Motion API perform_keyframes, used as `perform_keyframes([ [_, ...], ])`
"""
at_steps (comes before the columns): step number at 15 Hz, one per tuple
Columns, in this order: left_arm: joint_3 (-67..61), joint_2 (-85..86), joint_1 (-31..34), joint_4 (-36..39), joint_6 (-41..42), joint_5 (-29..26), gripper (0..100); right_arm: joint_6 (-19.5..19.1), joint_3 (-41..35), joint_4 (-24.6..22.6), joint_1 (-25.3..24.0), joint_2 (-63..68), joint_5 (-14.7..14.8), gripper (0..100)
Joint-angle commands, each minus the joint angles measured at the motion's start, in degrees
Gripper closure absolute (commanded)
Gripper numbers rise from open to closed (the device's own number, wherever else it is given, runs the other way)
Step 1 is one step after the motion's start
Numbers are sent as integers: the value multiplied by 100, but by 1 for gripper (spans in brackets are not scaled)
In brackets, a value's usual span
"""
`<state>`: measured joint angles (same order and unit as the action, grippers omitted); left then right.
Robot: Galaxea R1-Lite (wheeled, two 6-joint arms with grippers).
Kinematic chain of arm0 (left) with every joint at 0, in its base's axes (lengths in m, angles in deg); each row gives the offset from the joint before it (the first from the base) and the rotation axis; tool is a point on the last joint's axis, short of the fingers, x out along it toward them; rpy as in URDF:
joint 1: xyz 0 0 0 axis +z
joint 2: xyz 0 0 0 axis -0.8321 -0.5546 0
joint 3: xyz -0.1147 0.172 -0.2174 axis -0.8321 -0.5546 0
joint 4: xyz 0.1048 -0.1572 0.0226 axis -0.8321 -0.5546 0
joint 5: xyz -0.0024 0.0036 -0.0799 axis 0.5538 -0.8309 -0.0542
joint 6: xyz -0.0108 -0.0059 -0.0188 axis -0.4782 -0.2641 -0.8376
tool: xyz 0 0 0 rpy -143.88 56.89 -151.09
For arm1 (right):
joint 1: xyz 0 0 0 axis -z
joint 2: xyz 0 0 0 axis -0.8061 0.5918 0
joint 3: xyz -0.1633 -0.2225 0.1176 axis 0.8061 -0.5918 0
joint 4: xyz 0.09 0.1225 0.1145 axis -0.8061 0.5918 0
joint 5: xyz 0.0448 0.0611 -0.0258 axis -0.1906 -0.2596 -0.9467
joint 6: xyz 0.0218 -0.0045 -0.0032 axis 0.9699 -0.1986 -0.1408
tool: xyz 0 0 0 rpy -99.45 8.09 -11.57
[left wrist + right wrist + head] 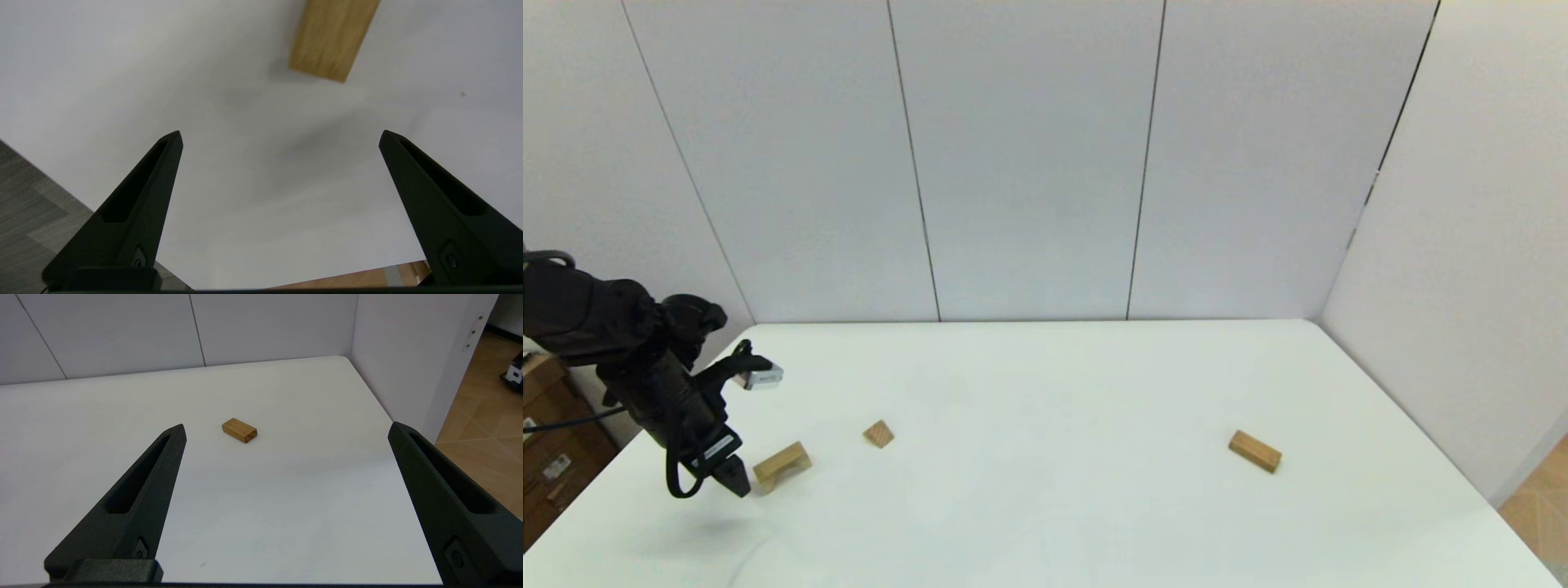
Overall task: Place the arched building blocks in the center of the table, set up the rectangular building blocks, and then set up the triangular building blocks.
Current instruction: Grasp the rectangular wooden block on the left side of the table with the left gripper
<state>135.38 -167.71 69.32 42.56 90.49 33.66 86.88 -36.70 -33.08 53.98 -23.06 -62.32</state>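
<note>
We list: white counter. Left pincer, fingers spread and holding nothing, just beside the arched block at the near left. Right pincer, likewise released. Rectangular block lying flat at the right. Triangular block, near the arch.

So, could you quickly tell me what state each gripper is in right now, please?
Left gripper: open, empty, beside the arched block.
Right gripper: open, empty, parked short of the rectangular block.
</note>
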Motion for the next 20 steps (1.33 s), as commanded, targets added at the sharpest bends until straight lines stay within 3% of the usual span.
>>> perform_keyframes([
  [1, 221, -327, -255, -53, -47, 20, 0, 13, 0, -2, 0, -2, 0, 0],
  [15, 836, -969, -466, -9, -354, 2, 0, 5, 0, -2, 0, -2, 0, 0],
  [16, 836, -969, -466, -18, -354, -7, 100, 5, 0, -2, 0, -2, 0, 0],
  [20, 818, -1021, -466, -18, -433, 2, 100, 5, 0, -2, 0, -2, 0, 0],
])
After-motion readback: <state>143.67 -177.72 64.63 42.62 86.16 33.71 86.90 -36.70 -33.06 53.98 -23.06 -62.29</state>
